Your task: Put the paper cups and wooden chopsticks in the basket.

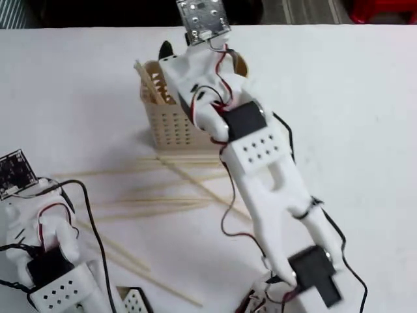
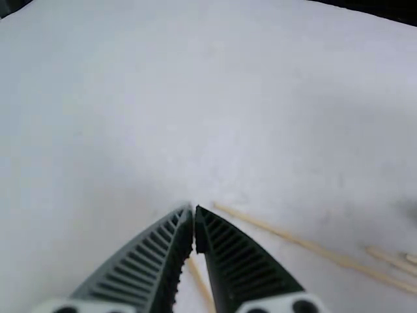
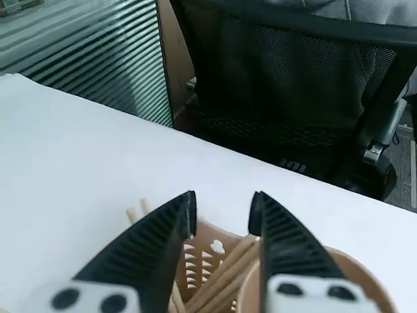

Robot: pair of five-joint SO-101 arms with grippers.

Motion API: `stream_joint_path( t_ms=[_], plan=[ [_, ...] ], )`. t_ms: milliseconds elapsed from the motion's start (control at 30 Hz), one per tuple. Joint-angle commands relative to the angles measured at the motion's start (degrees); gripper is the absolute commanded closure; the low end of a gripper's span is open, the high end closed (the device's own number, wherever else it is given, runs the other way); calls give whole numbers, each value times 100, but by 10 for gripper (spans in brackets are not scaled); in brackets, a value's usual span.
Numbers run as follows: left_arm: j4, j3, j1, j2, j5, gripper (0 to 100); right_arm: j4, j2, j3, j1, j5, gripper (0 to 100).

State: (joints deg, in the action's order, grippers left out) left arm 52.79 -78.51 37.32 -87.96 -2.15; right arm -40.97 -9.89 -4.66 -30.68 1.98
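White worktop [image 1: 352, 117] runs across the frame. Behind its far edge stand a black mesh office chair [image 3: 293, 91] and slatted blinds [image 3: 85, 59].

Right arm [image 1: 267, 176] stretches across the middle of the worktop to the basket. Right fingers [image 3: 153, 244] hang over the basket mouth, moderately spread with a clear gap, nothing between them.

Left arm [image 1: 45, 261] sits at the near left corner. Left fingers [image 2: 153, 261] are closed tip to tip, low over bare worktop, and one chopstick lies under them.

Cream slotted basket [image 1: 171, 124] stands upright near the far side.

Brown paper cup [image 3: 365, 280] is at the basket, right under the right fingers. Arm blocks it, so can't tell if it's fully inside.

A few chopsticks [image 1: 148, 81] lean inside the basket. The loose chopsticks [image 1: 156, 205] are scattered flat on the worktop between the basket and the left arm.
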Motion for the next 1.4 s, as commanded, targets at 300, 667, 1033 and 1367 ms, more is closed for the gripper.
stream_joint_path(
  t_ms=[300,667,1033,1367],
  plan=[
    [-273,141,-180,-48,-448,969,-2756,-2035,-53,57,9,981],
    [985,1486,-1886,-22,-1916,973,-4866,-2202,422,1341,9,981],
    [2453,2875,-3459,1007,-3042,967,-2826,-2853,3262,2510,-149,981],
    [3077,3420,-4875,2905,-4870,775,-1305,-3116,4440,3398,-949,980]
  ],
)
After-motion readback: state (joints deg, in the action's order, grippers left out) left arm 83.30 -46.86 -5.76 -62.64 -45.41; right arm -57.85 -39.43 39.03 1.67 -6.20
